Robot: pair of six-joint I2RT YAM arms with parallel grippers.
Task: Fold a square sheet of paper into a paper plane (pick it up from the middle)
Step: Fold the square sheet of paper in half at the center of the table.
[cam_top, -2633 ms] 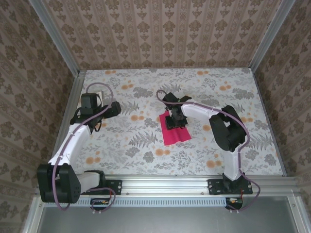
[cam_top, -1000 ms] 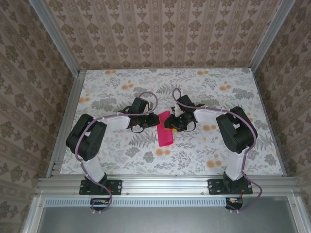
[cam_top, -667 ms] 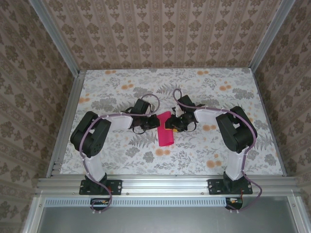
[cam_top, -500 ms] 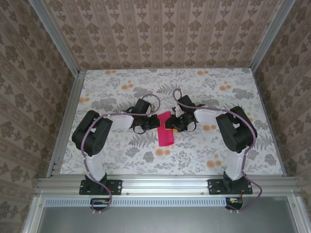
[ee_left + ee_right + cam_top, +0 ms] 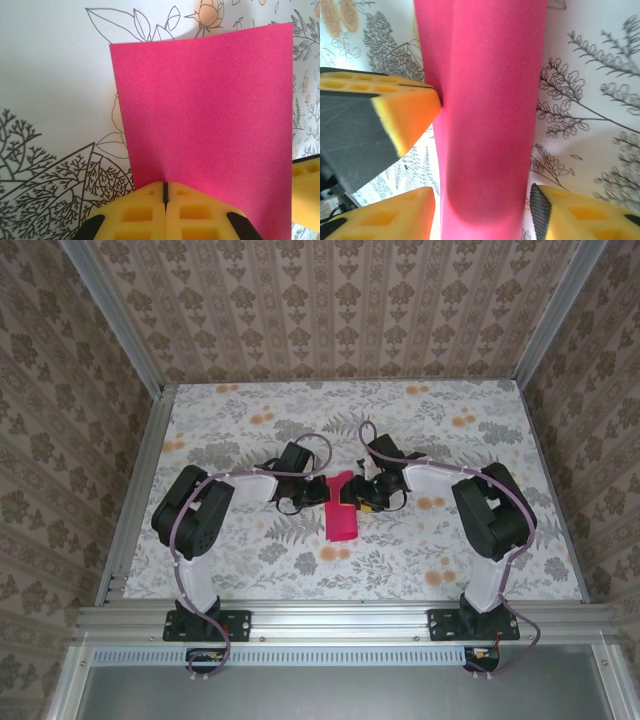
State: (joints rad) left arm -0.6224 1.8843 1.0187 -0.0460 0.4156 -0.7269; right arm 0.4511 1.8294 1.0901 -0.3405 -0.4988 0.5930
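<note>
Top cam overhead; wrist cams close, prob. sharing paper (image 5: 205,125).

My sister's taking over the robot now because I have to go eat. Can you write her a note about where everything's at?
The left gripper: fingers shut, pressing down on the paper near one edge.
The right gripper: fingers open, one on each side of the paper, not gripping it.
The paper is mid-table between the two grippers, folded over into a narrow strip. The fold looks rounded, not pressed flat.
Done: one loose fold in half.
Left: press that crease, then make the nose and wing folds. There is no plane shape yet.
</note>
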